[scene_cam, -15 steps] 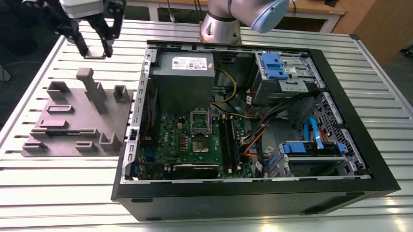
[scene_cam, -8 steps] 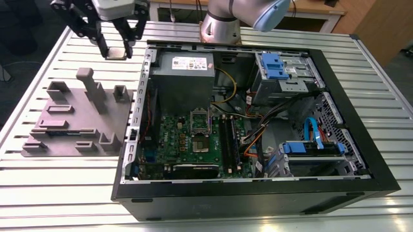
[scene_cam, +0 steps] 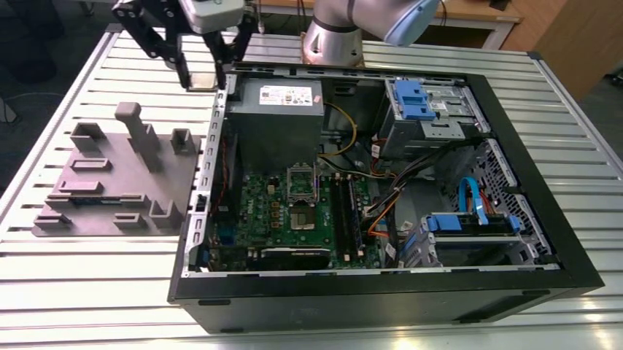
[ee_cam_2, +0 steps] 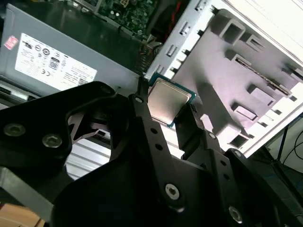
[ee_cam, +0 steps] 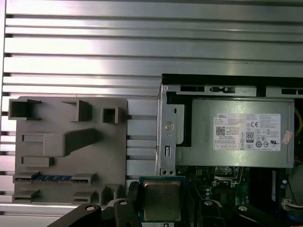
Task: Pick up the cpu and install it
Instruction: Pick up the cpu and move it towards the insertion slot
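Note:
My gripper (scene_cam: 201,71) is shut on the cpu (scene_cam: 203,82), a small flat square chip with a silver-grey metal top, held by its edges between the two black fingers. In the exterior view it hangs above the table just off the open computer case's (scene_cam: 389,292) far corner on that view's left, near the grey power-supply box (scene_cam: 277,117). Both wrist views show the cpu (ee_cam_2: 166,100) (ee_cam: 162,201) pinched in the gripper (ee_cam_2: 165,106) (ee_cam: 162,205). The metal-framed socket (scene_cam: 303,217) with a dark centre lies on the green motherboard (scene_cam: 262,211), lower in the case.
A grey fixture plate (scene_cam: 117,182) with raised blocks and slots lies on the slatted metal table (scene_cam: 87,270) at the exterior view's left of the case. Black memory sticks (scene_cam: 346,211), loose cables (scene_cam: 389,197) and blue drive bays (scene_cam: 467,222) crowd the case interior.

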You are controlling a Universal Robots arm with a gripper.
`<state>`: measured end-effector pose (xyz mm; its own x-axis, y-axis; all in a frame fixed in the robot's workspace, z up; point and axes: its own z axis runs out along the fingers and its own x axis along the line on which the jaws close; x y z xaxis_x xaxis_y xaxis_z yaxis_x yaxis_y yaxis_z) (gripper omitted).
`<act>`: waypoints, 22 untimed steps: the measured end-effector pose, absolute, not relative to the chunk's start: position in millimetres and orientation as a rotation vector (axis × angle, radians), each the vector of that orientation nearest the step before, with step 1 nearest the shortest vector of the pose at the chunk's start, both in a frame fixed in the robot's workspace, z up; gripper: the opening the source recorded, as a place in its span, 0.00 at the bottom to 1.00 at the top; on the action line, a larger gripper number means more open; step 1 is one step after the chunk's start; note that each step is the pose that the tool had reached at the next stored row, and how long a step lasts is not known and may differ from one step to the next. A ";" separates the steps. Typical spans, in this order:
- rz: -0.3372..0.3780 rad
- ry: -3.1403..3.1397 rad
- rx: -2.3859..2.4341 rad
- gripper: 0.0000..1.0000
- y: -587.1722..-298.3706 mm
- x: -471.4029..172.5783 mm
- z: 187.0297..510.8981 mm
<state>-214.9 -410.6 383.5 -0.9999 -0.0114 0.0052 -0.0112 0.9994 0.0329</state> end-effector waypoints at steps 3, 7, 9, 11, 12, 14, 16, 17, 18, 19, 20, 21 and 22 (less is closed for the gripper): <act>-0.051 -3.136 0.018 0.47 -410.6 -201.1 383.5; -0.052 -3.136 0.018 0.47 -410.6 -183.1 383.3; -0.051 -3.136 0.018 0.47 -410.6 -173.8 383.3; -0.051 -3.136 0.018 0.47 -410.6 -164.7 383.2; -0.051 -3.136 0.018 0.47 -410.6 -160.3 383.2; -0.051 -3.136 0.018 0.47 -410.6 -150.9 383.0; -0.051 -3.136 0.018 0.47 -410.6 -141.9 382.9; -0.051 -3.136 0.018 0.47 -410.6 -137.4 382.9; -0.052 -3.136 0.018 0.47 -410.6 -133.1 382.7; -0.052 -3.136 0.018 0.47 -410.8 -130.8 382.4; -0.051 -3.136 0.018 0.47 -411.8 -130.1 382.2; -0.052 -3.136 0.018 0.47 -413.6 -129.9 381.8; -0.051 -3.136 0.017 0.47 -416.4 -129.8 381.4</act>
